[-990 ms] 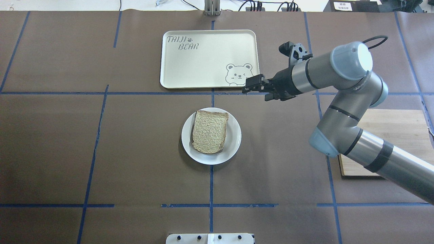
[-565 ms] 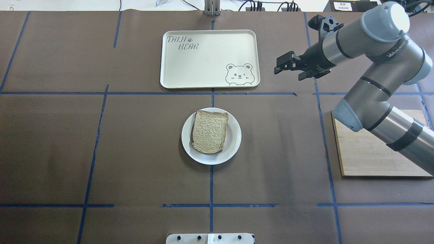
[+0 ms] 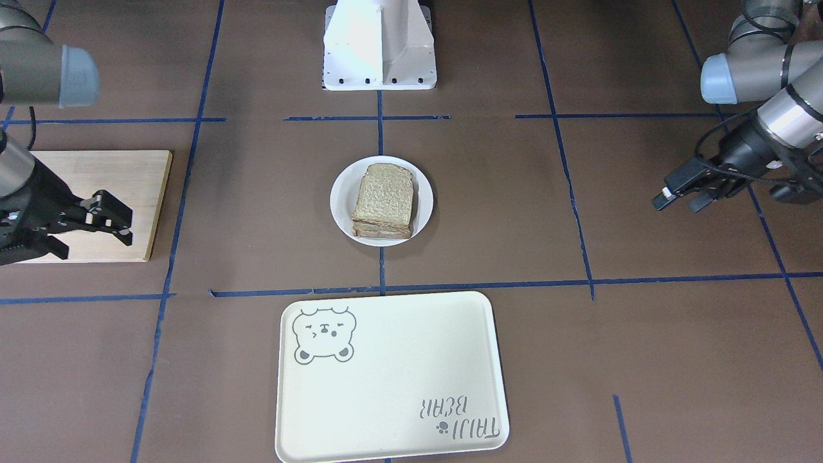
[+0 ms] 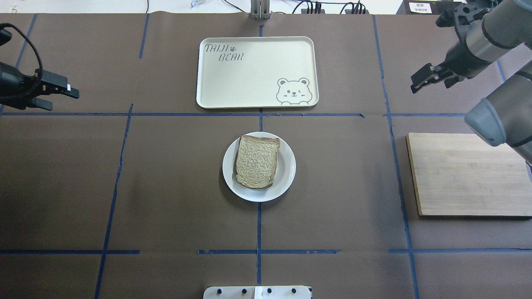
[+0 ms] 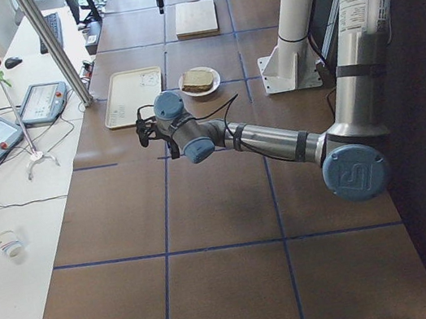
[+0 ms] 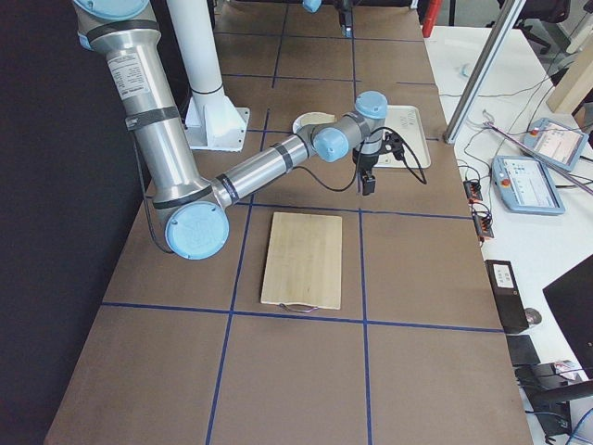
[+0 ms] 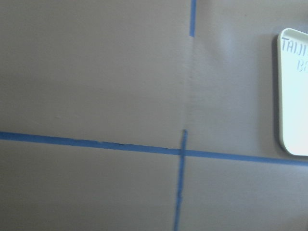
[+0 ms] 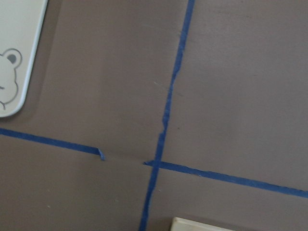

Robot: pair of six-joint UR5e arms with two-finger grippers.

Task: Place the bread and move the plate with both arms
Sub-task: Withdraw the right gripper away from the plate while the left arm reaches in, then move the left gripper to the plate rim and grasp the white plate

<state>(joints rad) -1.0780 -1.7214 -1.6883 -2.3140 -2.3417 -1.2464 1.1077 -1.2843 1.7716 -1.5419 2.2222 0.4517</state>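
Note:
The bread (image 4: 257, 161), a brown speckled slice, lies on the small white plate (image 4: 286, 179) at the table's middle; both also show in the front view, bread (image 3: 384, 196) on plate (image 3: 339, 204). My left gripper (image 4: 61, 99) is open and empty at the far left edge, well away from the plate; it also shows in the front view (image 3: 676, 200). My right gripper (image 4: 428, 83) is open and empty at the far right, beyond the wooden board; it also shows in the front view (image 3: 96, 236). Neither wrist view shows fingers or the plate.
A cream rectangular tray (image 4: 257, 70) with a bear drawing lies beyond the plate. A wooden cutting board (image 4: 469, 174) lies at the right. The white pedestal (image 3: 379, 45) stands at the robot's side. Blue tape lines cross the brown table cover.
My right gripper has swung from beside the tray's bear corner out to the far right and farther back. My left gripper has come into view at the left edge. Bread and plate have not moved.

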